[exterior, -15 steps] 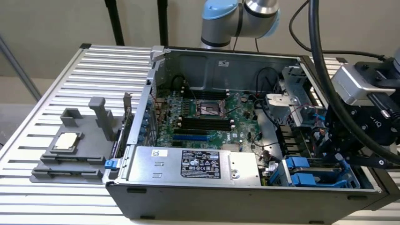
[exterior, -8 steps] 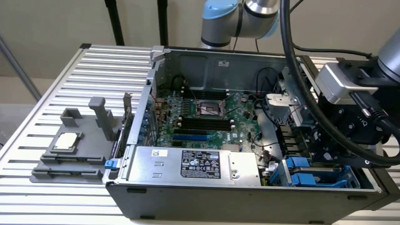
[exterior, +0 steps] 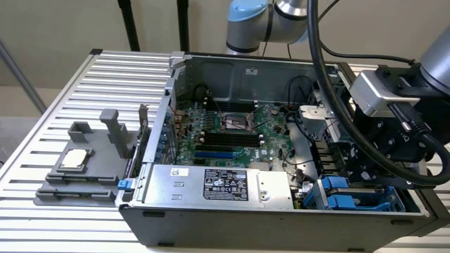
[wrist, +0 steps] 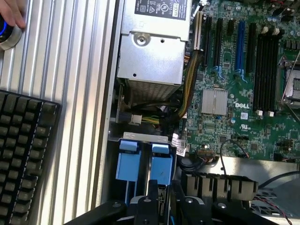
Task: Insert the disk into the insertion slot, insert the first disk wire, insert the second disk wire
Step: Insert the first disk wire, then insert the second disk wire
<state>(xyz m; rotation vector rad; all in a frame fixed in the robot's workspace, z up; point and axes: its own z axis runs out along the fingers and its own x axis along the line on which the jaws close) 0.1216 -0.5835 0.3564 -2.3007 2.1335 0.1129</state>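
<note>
Insertion slot point(exterior: 344, 196) point(wrist: 144, 137): grey cage in the near corner of the open computer case point(exterior: 281, 226), at the exterior view's right. 2 blue plastic pieces point(wrist: 161, 164) stand side by side in it. I cannot tell whether either belongs to the disk.

My end effector point(exterior: 369, 182) point(wrist: 161, 199) hangs directly over the slot, close to the blue pieces. It is part open, but I cannot tell whether it touches them or whether it has hold of anything.

Beside the slot, toward the exterior view's left, lies the silver power-supply box point(exterior: 218, 184) point(wrist: 152, 51). The motherboard point(exterior: 232, 132) point(wrist: 248, 93) lies beyond it.

The case stands on a slatted table point(exterior: 105, 84) point(wrist: 79, 93). In the wrist view a keyboard point(wrist: 23, 154) rests on the table and a hand point(wrist: 11, 11) touches a round blue-lit button point(wrist: 7, 33).
</note>
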